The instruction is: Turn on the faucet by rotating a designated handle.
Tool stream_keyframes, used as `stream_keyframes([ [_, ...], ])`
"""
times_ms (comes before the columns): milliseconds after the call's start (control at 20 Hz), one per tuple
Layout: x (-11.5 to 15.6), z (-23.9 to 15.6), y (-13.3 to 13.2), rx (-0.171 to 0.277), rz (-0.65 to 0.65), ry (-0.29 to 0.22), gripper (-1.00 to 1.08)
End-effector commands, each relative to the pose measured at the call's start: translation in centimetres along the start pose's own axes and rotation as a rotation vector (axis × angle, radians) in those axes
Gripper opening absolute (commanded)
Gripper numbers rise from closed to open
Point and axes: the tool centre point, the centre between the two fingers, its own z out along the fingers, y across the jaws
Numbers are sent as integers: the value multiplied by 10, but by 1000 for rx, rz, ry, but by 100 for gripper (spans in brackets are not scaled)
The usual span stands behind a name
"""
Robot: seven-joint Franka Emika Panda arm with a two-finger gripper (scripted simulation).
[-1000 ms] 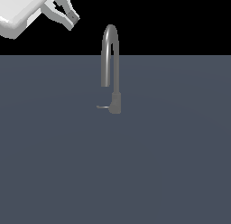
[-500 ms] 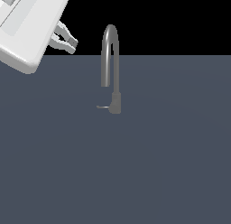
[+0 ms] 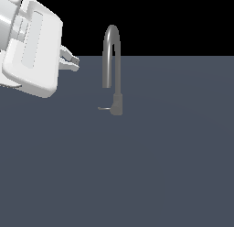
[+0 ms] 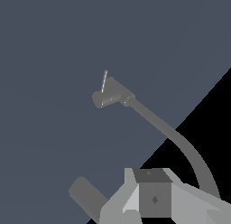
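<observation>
The faucet (image 3: 112, 52) stands in the middle of the exterior view, a grey gooseneck spout on a thicker short base (image 3: 117, 104). The handle (image 3: 104, 108), a thin short lever, sticks out of the base toward the exterior view's left. My gripper (image 3: 74, 63) hangs up at the exterior view's left, well apart from the spout and above the handle, fingers close together with nothing between them. The wrist view shows the faucet base (image 4: 110, 94), the handle (image 4: 104, 80), the curved spout (image 4: 171, 133) and the gripper (image 4: 153, 203).
A flat dark grey surface (image 3: 160, 166) carries the faucet and stretches all around it. The bulky white hand (image 3: 32, 52) fills the upper corner at the exterior view's left. The spout's outlet end (image 4: 88, 198) lies close beside the fingers in the wrist view.
The hand has come down along the exterior view's left and looms larger; its fingertips now sit level with the spout's upper part. The faucet and handle have not moved.
</observation>
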Motion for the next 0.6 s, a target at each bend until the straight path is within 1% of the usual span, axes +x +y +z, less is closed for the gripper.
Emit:
stream_keyframes([
  [0,8,5,-3,-39,-39,-2,-100],
  [550,37,29,-18,-205,-206,-16,-100],
])
